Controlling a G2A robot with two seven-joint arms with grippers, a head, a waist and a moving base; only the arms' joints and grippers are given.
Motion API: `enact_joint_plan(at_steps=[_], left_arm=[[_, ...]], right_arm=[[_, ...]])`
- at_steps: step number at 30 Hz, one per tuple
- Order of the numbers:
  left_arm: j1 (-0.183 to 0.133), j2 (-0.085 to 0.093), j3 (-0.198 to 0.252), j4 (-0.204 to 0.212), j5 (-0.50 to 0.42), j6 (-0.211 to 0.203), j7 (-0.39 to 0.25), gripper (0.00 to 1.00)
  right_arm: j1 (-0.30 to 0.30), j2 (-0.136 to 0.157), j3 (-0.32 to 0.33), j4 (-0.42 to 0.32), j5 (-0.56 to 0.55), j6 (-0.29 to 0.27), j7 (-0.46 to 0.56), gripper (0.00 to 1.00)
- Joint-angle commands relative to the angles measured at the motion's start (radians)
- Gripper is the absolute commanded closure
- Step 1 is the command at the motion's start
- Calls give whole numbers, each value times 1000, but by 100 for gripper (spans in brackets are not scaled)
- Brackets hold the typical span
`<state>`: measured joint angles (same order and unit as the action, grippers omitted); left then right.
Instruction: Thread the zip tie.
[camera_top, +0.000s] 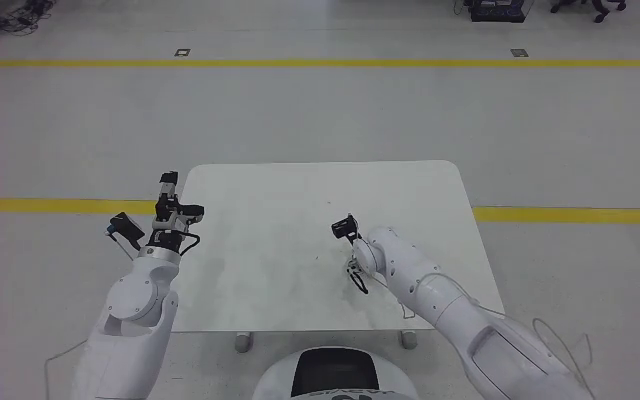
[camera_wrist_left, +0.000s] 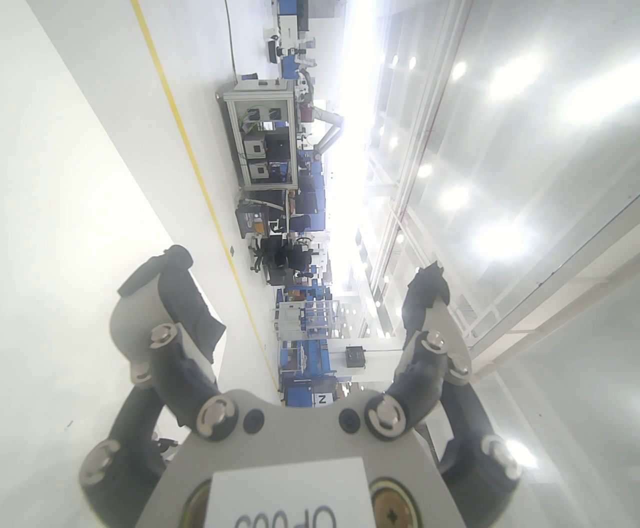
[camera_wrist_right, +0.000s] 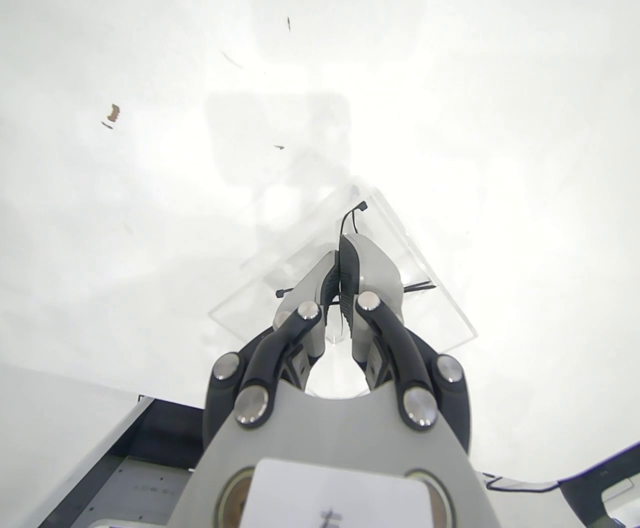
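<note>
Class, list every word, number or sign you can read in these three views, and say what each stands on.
Left wrist label, behind the left gripper: upside down, cut off by the edge; not readable.
Right wrist label, behind the right gripper shut on the zip tie: cut off; not readable.
Small sign in the room behind: too small.

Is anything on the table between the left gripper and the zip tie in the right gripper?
Nothing visible. Bare white table lies between the open left gripper and the zip tie, pinched in the right gripper.
</note>
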<state>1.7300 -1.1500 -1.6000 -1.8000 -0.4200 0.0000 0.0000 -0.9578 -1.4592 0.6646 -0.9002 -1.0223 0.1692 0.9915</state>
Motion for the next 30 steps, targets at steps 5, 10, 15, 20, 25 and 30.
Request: enact_joint_plan(at_steps=[5, 10, 15, 20, 25, 30], left_arm=[[0, 0, 0, 0, 0, 0, 0, 0], [0, 0, 0, 0, 0, 0, 0, 0], [0, 0, 0, 0, 0, 0, 0, 0], [0, 0, 0, 0, 0, 0, 0, 0], [0, 0, 0, 0, 0, 0, 0, 0], [0, 0, 0, 0, 0, 0, 0, 0]], right_arm=[[-14, 14, 35, -63, -17, -4, 14, 100], [-53, 45, 99, -157, -29, -26, 28, 100], [-135, 91, 212, -293, -17, -85, 37, 100], [-223, 130, 323, -406, 6, -154, 40, 100], [-297, 159, 425, -483, 83, -252, 24, 100], [-347, 180, 511, -507, 201, -374, 5, 100]])
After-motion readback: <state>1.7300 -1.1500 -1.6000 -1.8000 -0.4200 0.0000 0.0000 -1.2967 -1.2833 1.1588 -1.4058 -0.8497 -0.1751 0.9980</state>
